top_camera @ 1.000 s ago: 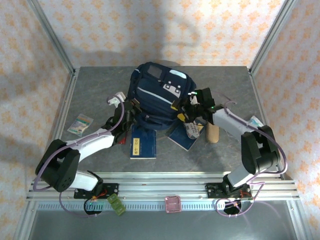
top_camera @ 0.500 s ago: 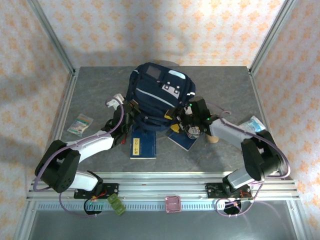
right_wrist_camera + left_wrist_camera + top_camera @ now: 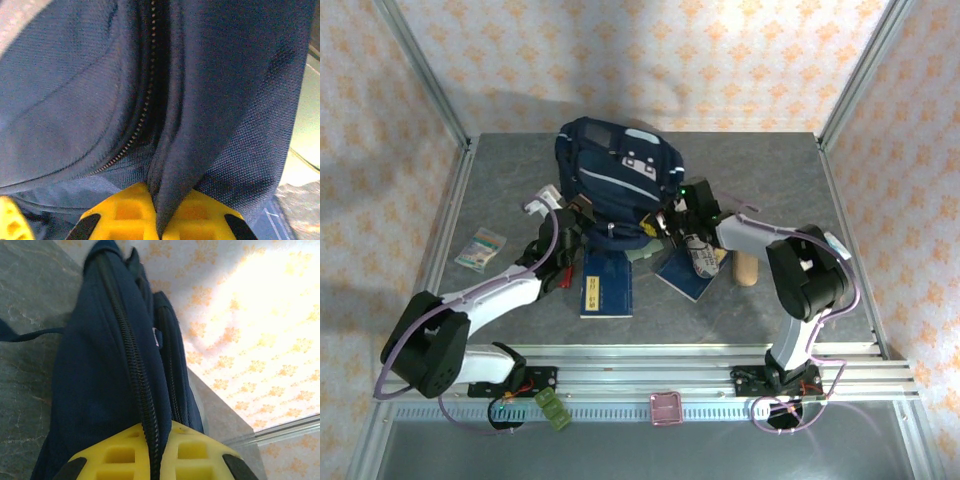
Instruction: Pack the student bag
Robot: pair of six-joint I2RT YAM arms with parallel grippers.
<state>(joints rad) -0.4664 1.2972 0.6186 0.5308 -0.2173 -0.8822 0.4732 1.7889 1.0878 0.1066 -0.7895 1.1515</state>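
Both arms are on the student bag (image 3: pixel 615 178), which lies toward the back middle of the desk (image 3: pixel 500 170) with its pale front patches facing up. Close in on the left hand (image 3: pixel 155 452): the yellow fingers are pinched together on the ridge of the zip (image 3: pixel 131 365) along the bag's near-left edge, so that's a grip on the bag itself. The right hand (image 3: pixel 160 212) is closed too, with a fold of navy fabric squeezed between its fingers at the bag's near-right edge.

So where does the packing stand? Early, by the look of it. A blue book (image 3: pixel 606 283) lies flat on the desk just in front of the bag, and a second blue book (image 3: pixel 682 278) sits at an angle beside it, under the right arm. A tan cylinder (image 3: pixel 745 268) lies to the right, and a small packet (image 3: pixel 480 248) is well off to the left — none of it is inside.

The stretch of zip in the left wrist view looks shut, the one in the right wrist view looks open, and I can't tell whether any compartment is open elsewhere. My read is that this is the opening-up stage — two hands bracing and tugging the bag — with every item yet to go in and the closing after that.
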